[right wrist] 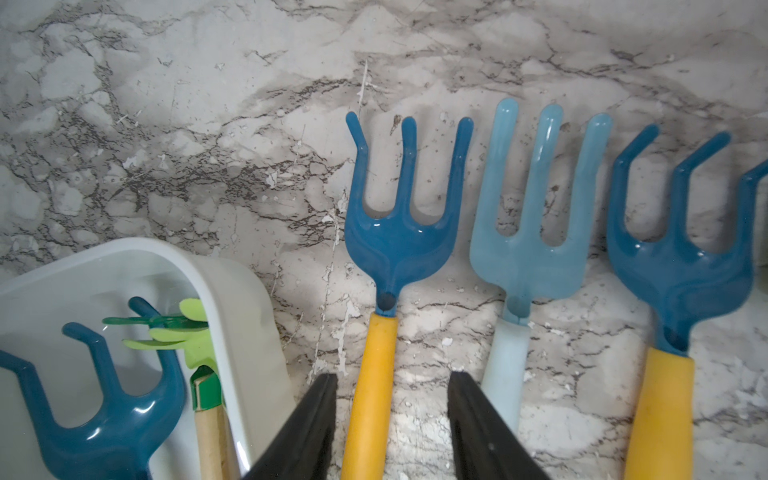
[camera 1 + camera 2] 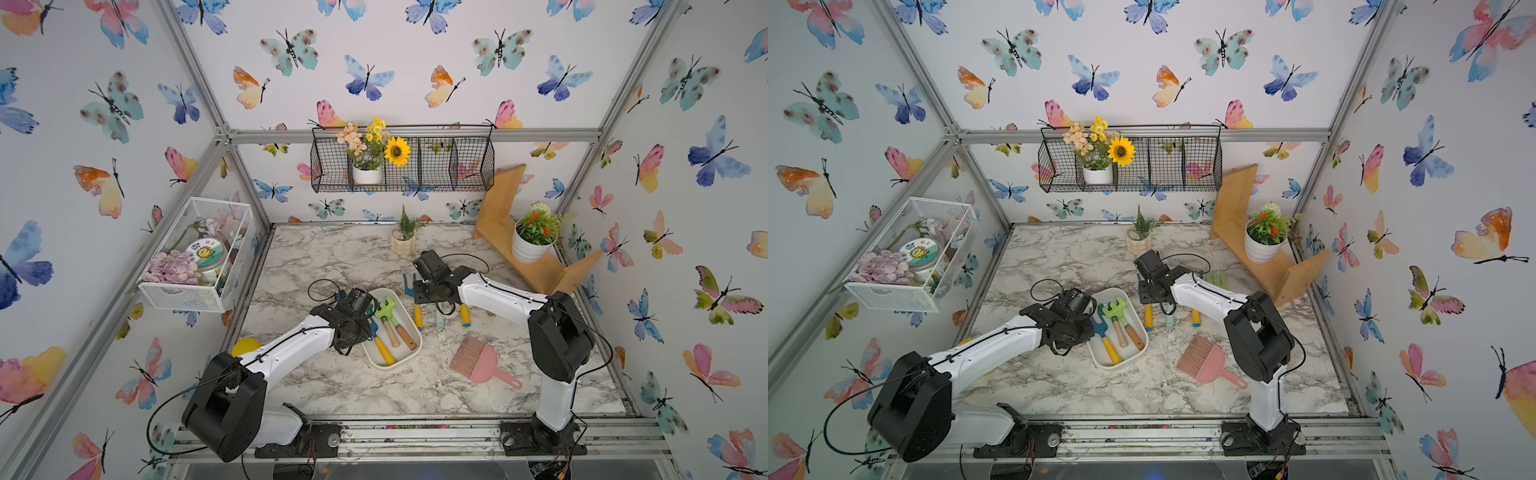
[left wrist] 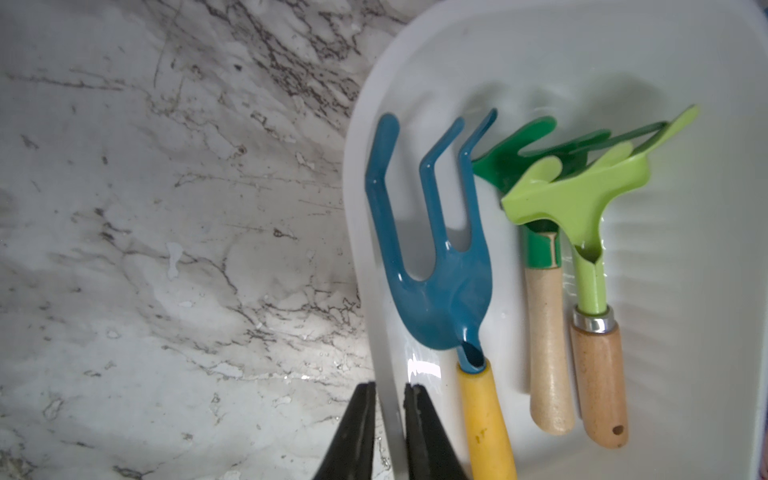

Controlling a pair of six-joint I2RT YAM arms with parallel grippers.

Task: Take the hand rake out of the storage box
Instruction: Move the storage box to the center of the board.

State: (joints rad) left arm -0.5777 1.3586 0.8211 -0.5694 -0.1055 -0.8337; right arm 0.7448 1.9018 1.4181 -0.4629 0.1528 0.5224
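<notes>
Left wrist view: the left gripper (image 3: pixel 390 386) is clenched on the long wall of the storage box (image 3: pixel 582 54), one finger outside and one inside, with the white rim pinched between them. Just inside that wall, beside the inner finger but not touching it, lies the blue hand rake (image 3: pixel 440 299). Its yellow handle runs alongside the finger and its bent tines point away. Next to it come the dark green rake (image 3: pixel 544 249) and the light green rake (image 3: pixel 582 199), whose head overlaps the dark green one.

The top views hide this pinch under the wrist. They place the grip on the box's 9 o'clock side, and all three tools lie with heads toward 11 o'clock and handles toward 5.

In the right wrist view the right gripper (image 1: pixel 392 376) is released. Its fingers stand apart, with the yellow handle of a blue fork (image 1: pixel 399 245) between them and a gap on either side. That fork lies on the marble table (image 1: pixel 166 124) outside the box, in a row with a light blue fork (image 1: pixel 528 249) and a dark blue claw (image 1: pixel 681 266). Both top views show mainly their handles under the arm.

From the right jaws the blue hand rake sits at 7 o'clock, across the box wall. A pink dustpan (image 2: pixel 478 361) lies at the box's 4 o'clock.
</notes>
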